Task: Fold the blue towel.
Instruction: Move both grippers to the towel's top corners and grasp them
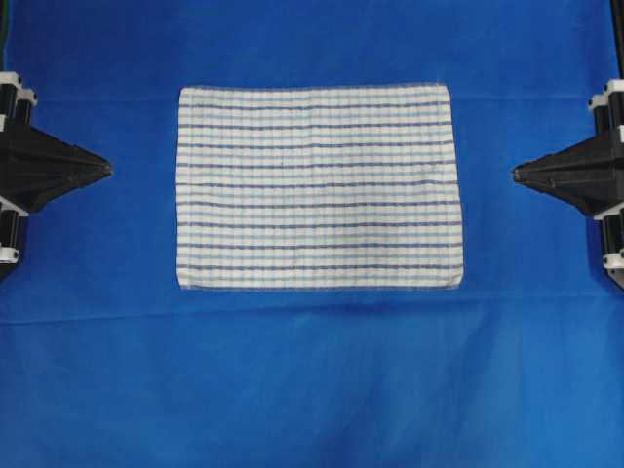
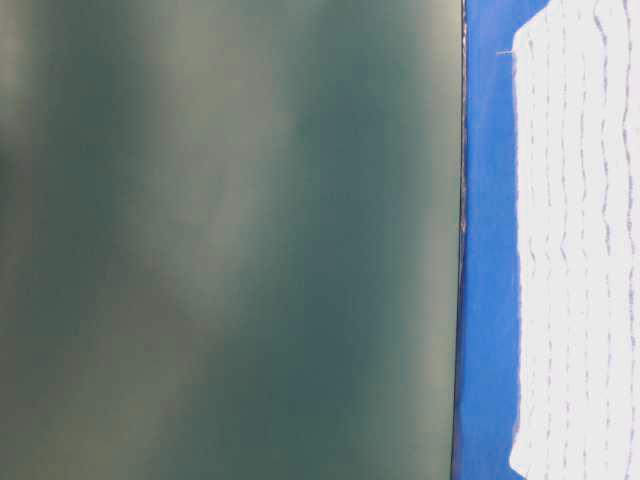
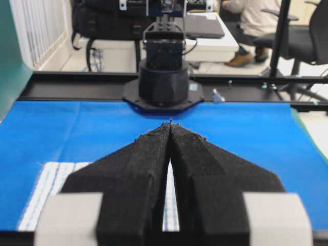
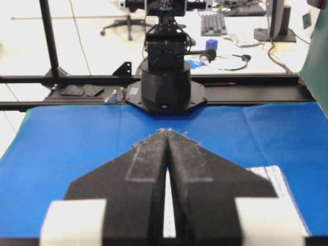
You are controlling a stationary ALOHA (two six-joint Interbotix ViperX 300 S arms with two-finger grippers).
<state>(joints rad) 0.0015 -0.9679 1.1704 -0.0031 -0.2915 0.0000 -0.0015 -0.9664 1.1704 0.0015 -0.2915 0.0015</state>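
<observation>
Towel [image 1: 318, 186] of white woven cloth, rectangular, crossed by thin dark-blue and pale-blue stripes in a faint check, lies spread flat and unfolded at the middle of a large plain blue table cloth [image 1: 312, 390]. Its long edges run left to right in the overhead view, and its near right corner sits about level with the left.

The left gripper [image 1: 107, 169], black with pointed foam-faced fingers, rests clenched at the left edge, fingertips pressed together and holding nothing, well apart from the towel's left side. The right gripper [image 1: 517, 175] mirrors it at the right edge, likewise clamped on nothing and clear of the towel.

From each wrist camera, the closed fingers [image 3: 148, 164] point across the cloth toward the opposite arm's black round base [image 3: 163, 84]. The table-level view shows mostly a blurred dark-green surface [image 2: 230, 240], with a strip of cloth and towel at right.
</observation>
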